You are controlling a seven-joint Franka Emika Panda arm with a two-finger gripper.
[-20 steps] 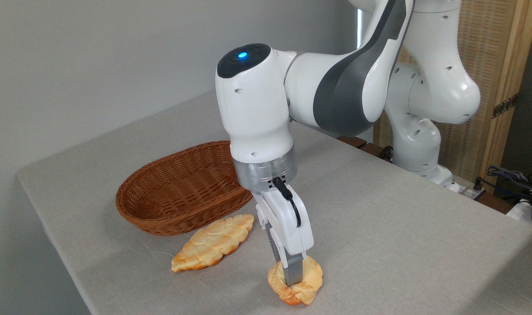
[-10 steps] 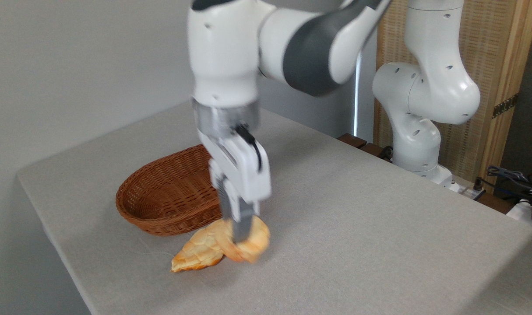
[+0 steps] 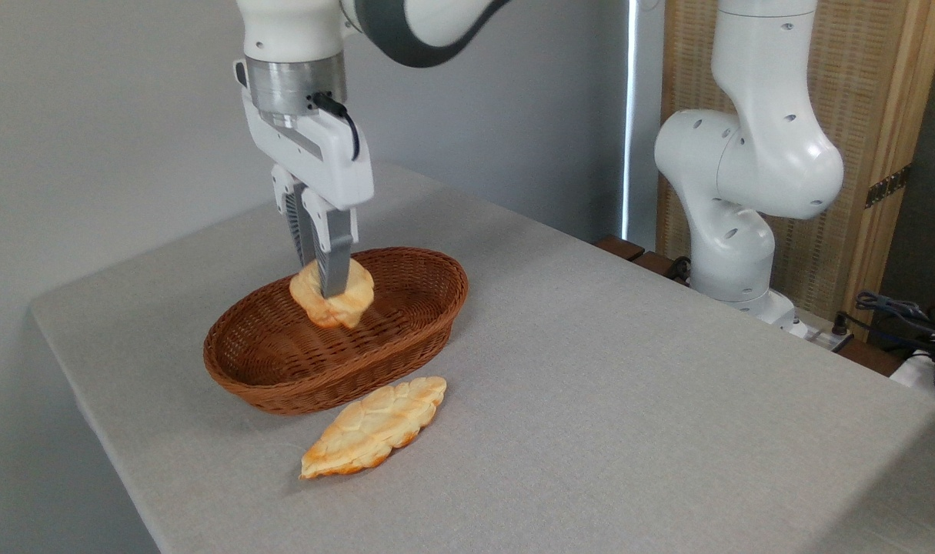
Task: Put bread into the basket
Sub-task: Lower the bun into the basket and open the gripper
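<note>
step: bread being lowered into basket | hand [image 3: 325, 288] is being kept clamped on the bread [image 3: 333, 297], held above the basket [image 3: 282, 369] interior, toward 12 o'clock | advice: descent is best slowed before release, clear of the rim | braided loaf [image 3: 375, 427] lying on the desk [image 3: 629, 400] at the basket's 6 o'clock

table [image 3: 629, 400]: carries the basket and the loaf, both on its left part; the right part lies bare
basket [image 3: 405, 338]: on the table, left of middle, behind the loaf
bread [image 3: 352, 306]: between the fingers of the gripper, over the inside of the basket, above its floor; contact with the wicker cannot be told
gripper [image 3: 325, 286]: points down from above, over the basket's middle
loaf [image 3: 375, 427]: flat on the table, just before the basket's near wall
arm's base [image 3: 732, 254]: at the table's far right edge, well apart from the basket
</note>
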